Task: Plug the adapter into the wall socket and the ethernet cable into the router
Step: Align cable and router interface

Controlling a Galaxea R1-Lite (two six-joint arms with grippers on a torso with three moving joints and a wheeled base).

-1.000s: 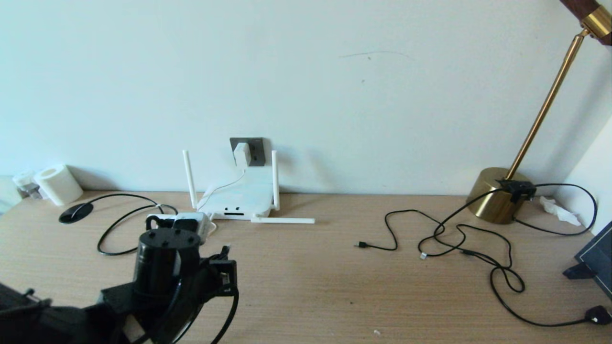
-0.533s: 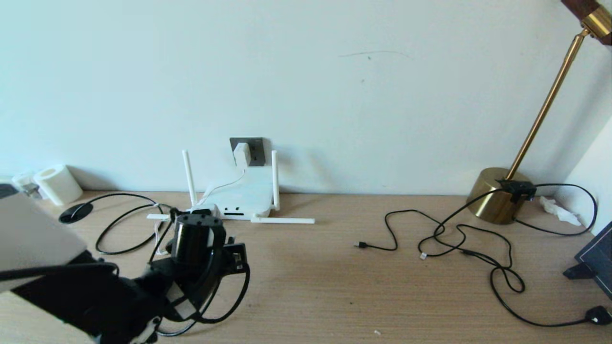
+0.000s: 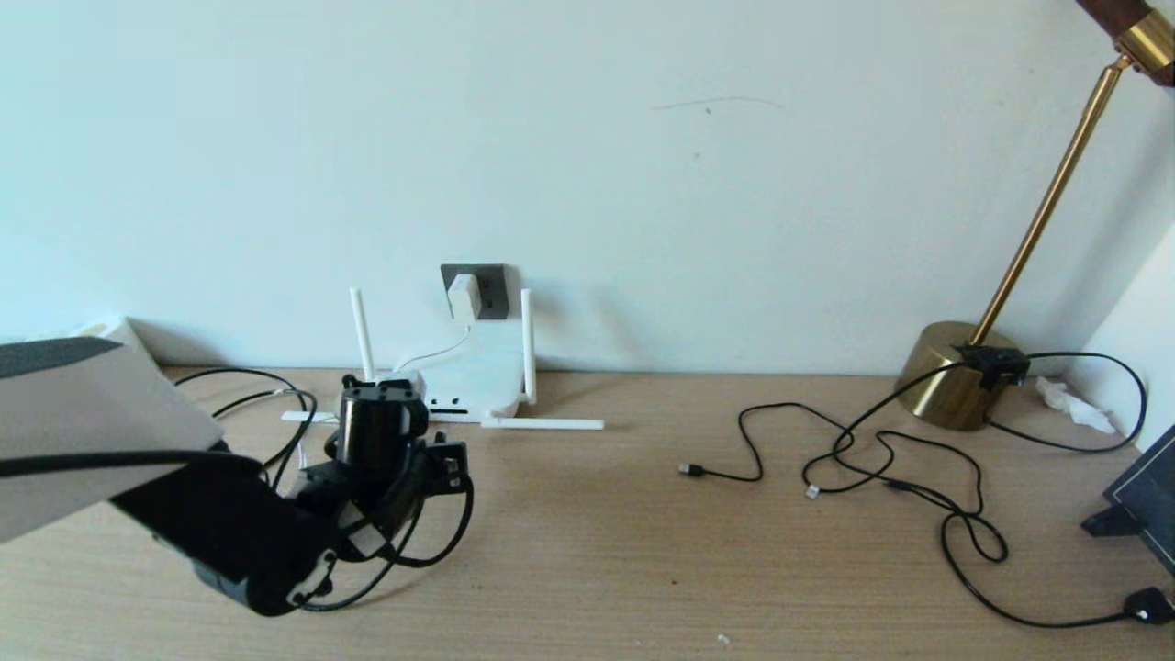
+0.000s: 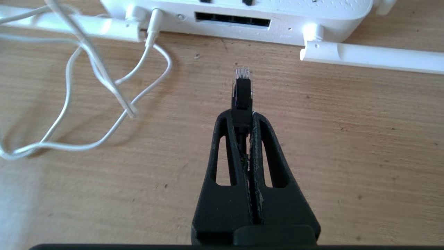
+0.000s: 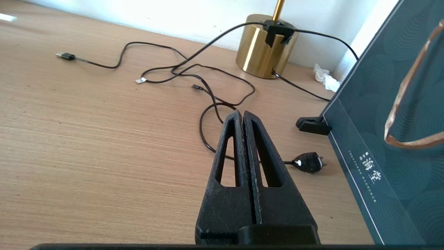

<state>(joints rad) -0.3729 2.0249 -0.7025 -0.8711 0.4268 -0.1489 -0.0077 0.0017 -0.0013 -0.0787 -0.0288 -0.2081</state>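
Note:
The white adapter [image 3: 464, 296] sits in the dark grey wall socket [image 3: 491, 285], its thin white cord running down to the router [image 3: 473, 375]. My left gripper [image 4: 242, 115] is shut on the ethernet cable's black connector [image 4: 241, 91]. The connector's clear tip points at the router's [image 4: 295, 12] dark port row [image 4: 231, 19], a short way in front of it and apart from it. The ethernet cable [image 3: 243, 397] loops on the desk behind my left arm [image 3: 367, 459]. My right gripper [image 5: 240, 116] is shut with nothing in it, well above the desk's right side.
White cord loops [image 4: 86, 104] lie beside the connector, and a router antenna [image 4: 374, 57] lies flat on the desk. Thin black cords [image 3: 881, 459] with a USB plug [image 3: 690, 470] sprawl at the right near the brass lamp base [image 3: 950, 376]. A dark blue bag [image 5: 399, 121] stands at the far right.
My left arm has moved forward and lower toward the router, carrying the ethernet connector close to the port row. Its upper arm now hides the white roll at the back left.

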